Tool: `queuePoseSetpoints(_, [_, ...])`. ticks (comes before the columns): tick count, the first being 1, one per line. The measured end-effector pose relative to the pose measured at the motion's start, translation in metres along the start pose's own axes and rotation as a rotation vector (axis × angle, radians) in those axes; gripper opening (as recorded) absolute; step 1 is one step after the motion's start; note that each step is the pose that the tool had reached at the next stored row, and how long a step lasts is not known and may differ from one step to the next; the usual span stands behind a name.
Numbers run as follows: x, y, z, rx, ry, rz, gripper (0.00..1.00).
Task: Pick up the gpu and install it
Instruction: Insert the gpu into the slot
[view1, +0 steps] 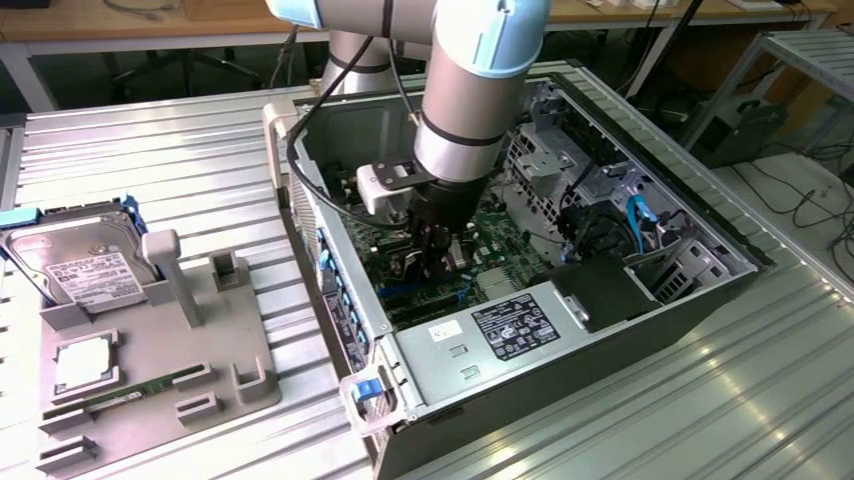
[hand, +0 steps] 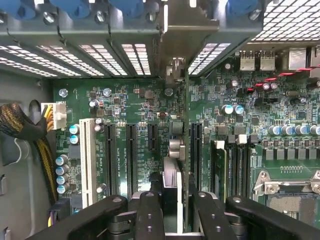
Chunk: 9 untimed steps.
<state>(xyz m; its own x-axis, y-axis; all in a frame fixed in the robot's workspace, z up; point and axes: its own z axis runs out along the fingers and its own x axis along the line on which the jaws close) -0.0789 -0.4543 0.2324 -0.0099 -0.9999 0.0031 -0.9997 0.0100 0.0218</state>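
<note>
Black fingers (hand: 150, 215) of the gripper (hand: 172, 220) sit closest in the wrist view, clamped on the gpu (hand: 181, 150), which runs away edge-on as a thin dark line, its silvery bracket (hand: 176, 75) meeting the slotted rear wall of the computer case (view1: 694, 300). The card stands upright over the green motherboard (hand: 135, 100), between the black expansion slots (hand: 131, 155) and another black slot (hand: 196, 145). On the exterior view's left, a grey parts tray (view1: 160, 370) holds a hard drive (view1: 87, 265); the arm (view1: 467, 90) reaches down into the open case.

gpu (hand: 183, 150): edge-on, face hidden | end effector (hand: 176, 210): fingertips inside the frame
</note>
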Motion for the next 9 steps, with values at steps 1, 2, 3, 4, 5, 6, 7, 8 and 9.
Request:
queuePoseSetpoints(1, [0.000,0.0001,0.0004,0.0001,-0.0002,0.000,0.28])
queuePoseSetpoints(2, [0.000,0.0003,0.0012,0.0002,-0.0004,0.000,0.28])
queuePoseSetpoints(3, [0.000,0.0006,0.0022,-0.0002,0.0003,0.000,0.28])
queuePoseSetpoints(4, [0.000,0.0007,0.0035,-0.0002,0.0005,0.000,0.28])
queuePoseSetpoints(5, [0.000,0.0008,0.0049,-0.0004,0.0010,0.000,0.28])
queuePoseSetpoints(6, [0.000,0.0010,0.0072,0.0000,-0.0001,0.000,0.28])
queuePoseSetpoints(7, [0.000,0.0013,0.0086,-0.0003,0.0009,0.000,0.28])
queuePoseSetpoints(8, [0.000,0.0017,0.0104,-0.0005,0.0013,0.000,0.28])
queuePoseSetpoints(9, [0.000,0.0018,0.0122,-0.0004,0.0010,0.000,0.28])
